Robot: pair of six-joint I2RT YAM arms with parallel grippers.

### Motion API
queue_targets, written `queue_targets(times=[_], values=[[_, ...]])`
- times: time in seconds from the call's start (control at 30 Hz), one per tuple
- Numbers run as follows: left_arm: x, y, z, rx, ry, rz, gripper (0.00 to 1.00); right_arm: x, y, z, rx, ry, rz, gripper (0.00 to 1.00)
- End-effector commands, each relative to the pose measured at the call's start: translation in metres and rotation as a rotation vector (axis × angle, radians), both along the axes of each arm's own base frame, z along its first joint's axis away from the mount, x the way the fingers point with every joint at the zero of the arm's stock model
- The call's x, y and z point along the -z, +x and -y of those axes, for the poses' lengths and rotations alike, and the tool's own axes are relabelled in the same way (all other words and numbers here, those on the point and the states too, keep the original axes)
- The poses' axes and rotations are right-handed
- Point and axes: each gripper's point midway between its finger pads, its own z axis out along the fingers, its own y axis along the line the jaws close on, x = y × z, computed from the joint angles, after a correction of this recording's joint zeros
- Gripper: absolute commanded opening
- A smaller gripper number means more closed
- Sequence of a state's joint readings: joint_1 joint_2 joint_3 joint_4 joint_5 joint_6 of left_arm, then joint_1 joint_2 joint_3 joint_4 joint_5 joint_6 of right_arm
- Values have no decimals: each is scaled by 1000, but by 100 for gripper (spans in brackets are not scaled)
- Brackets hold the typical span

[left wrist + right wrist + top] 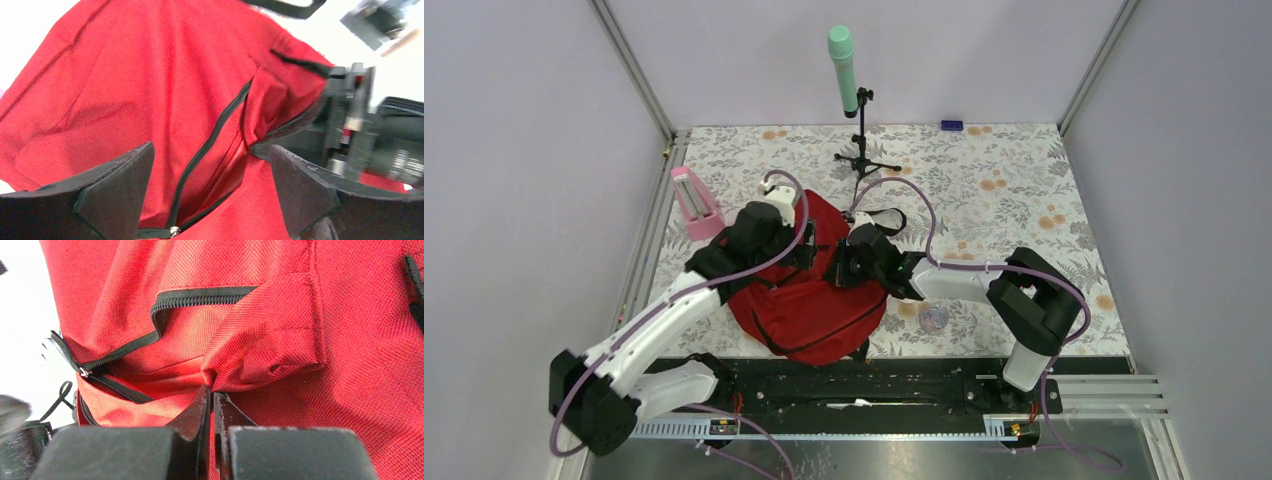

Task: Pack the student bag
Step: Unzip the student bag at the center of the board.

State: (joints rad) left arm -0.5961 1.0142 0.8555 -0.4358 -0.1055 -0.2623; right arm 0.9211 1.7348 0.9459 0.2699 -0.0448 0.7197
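Grey walls (524, 150) and a metal frame enclose a bench (1024, 180) covered with a floral cloth. One student bag (809, 305), red with black straps, is laid at the near middle of the bench. Its near edge reaches the dark rail where the two arms are mounted. Wide open cloth is left to the right of the bag and beyond it; less room is left on the left side.

One pink upright object (694, 203) is stood close to the left edge, apart from the bag. One green microphone (843, 68) on a small tripod is set at the far middle, and one small blue block (951, 126) lies at the far edge. One pale round disc (934, 318) is seen just beside the bag's right side, below the right forearm.

Two tools are counted, both over the bag's upper part. The left tool (210, 155) is held wide, its fingers spread on either side of a black zipper (215, 130) without touching the fabric. The right tool (212, 392) is closed tightly on a fold of red fabric beside the unzipped opening, where one zipper pull (84, 372) is visible.
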Motion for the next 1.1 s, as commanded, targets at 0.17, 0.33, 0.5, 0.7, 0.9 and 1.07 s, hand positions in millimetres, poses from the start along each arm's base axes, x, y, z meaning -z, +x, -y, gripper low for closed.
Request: queue_targets(times=[0.17,0.33,0.5,0.7,0.9,1.07], values=[[41,33,2,29,230,-109,88,-10,-5,1,-8,29,16,0],[51,41,6,37,256,-121,88,-13,-5,0,-11,41,20,0],[63,46,-10,-21,382,-102,88,-13,-5,-2,-15,48,20,0],[67,49,-21,-65,545,-68,86,-13,-5,-5,-20,56,17,0],[37,57,-44,-165,654,38,82,-13,-6,-3,-17,57,19,0],[3,65,-68,-256,776,133,80,-12,-6,-3,-19,56,18,0]])
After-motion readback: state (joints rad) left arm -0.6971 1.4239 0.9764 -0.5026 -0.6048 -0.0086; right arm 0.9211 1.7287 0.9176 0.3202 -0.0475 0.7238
